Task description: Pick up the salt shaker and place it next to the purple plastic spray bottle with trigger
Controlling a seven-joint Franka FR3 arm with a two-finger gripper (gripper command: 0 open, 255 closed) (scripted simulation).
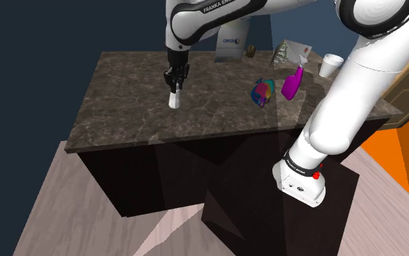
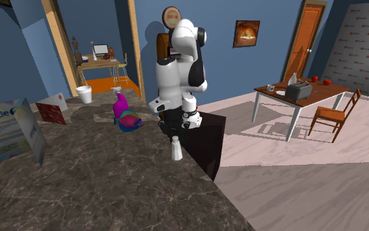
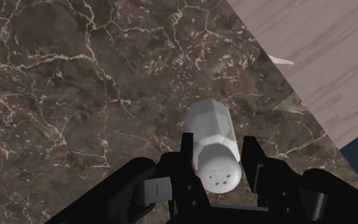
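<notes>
A white salt shaker (image 1: 173,100) (image 2: 175,149) (image 3: 212,137) stands upright on the dark marble counter (image 1: 115,102) (image 2: 91,184) (image 3: 69,89), near the edge that faces the second exterior view's right. My gripper (image 1: 175,86) (image 2: 175,134) (image 3: 219,159) comes straight down on it, and its two black fingers clasp the perforated cap from both sides. The purple spray bottle (image 1: 292,84) (image 2: 119,105) lies well away, toward the shoulder view's right, at the far part of the counter.
A multicoloured round object (image 1: 262,92) (image 2: 129,121) lies right beside the spray bottle. A white cup (image 1: 331,65) (image 2: 84,94), a red card (image 2: 50,110) and a standing "cercle" sign (image 1: 233,40) (image 2: 9,128) line the counter's back. The floor (image 3: 323,57) lies beyond the counter edge.
</notes>
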